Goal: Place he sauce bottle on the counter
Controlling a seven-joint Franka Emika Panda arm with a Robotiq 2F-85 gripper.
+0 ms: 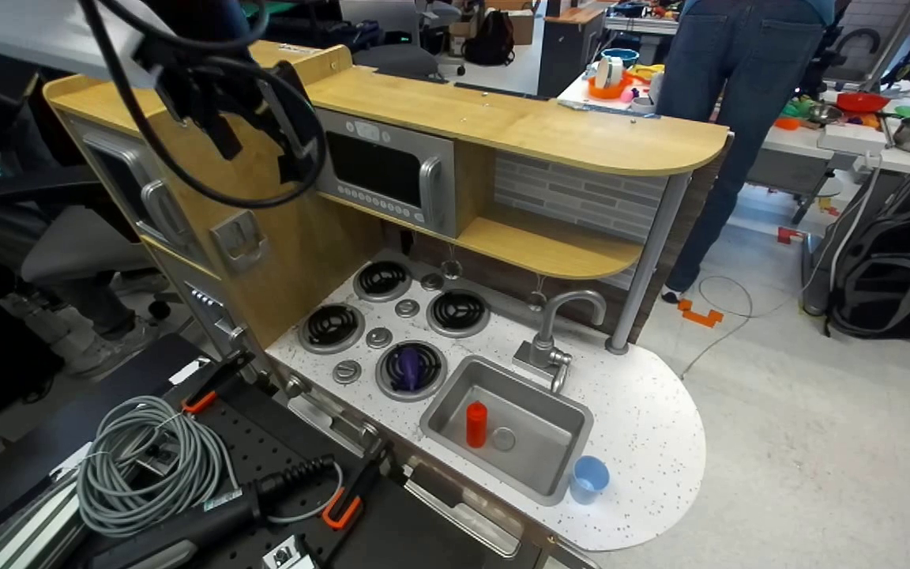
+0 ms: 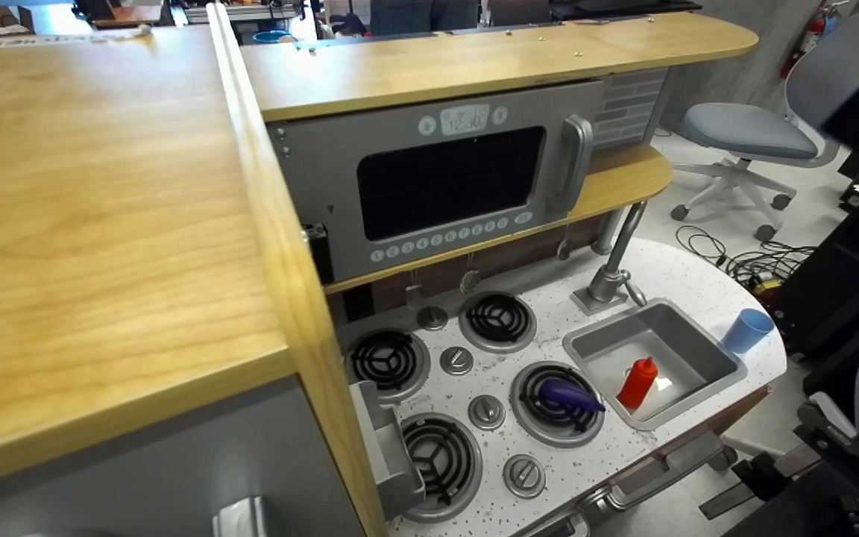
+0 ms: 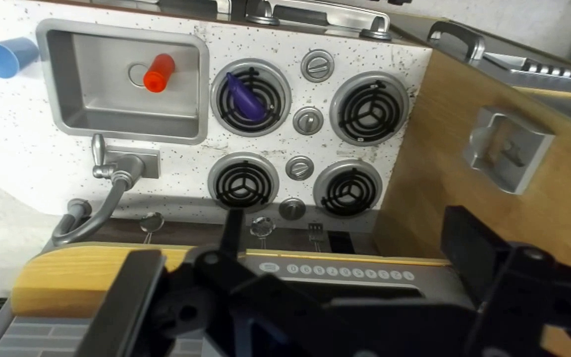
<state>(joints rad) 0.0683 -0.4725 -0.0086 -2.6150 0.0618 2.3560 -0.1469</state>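
– jaws wide apart, nothing btwn them; our gripper (image 3: 346, 223) hangs well apart from the sauce bottle (image 1: 476, 424). where's that sitting?

– in the sink (image 1: 538, 442), upright afaict, just beside the drain (image 1: 503, 438).

– how'll it handle for us?

– prob light, hollow plastic w/ a bit of give. looks smooth, so if we pinch too softly it may slip; not fragile, we guess.

– where do we grab?

– mid-body, down from above, jaws either side. we'd skip the nozzle (image 2: 649, 362): narrow, might pop out. one sink wall is near, so we mind our width.

– then?

– we lift it clear & set it upright on the rounded end of the counter (image 1: 648, 431), away from the blue cup (image 1: 589, 478).
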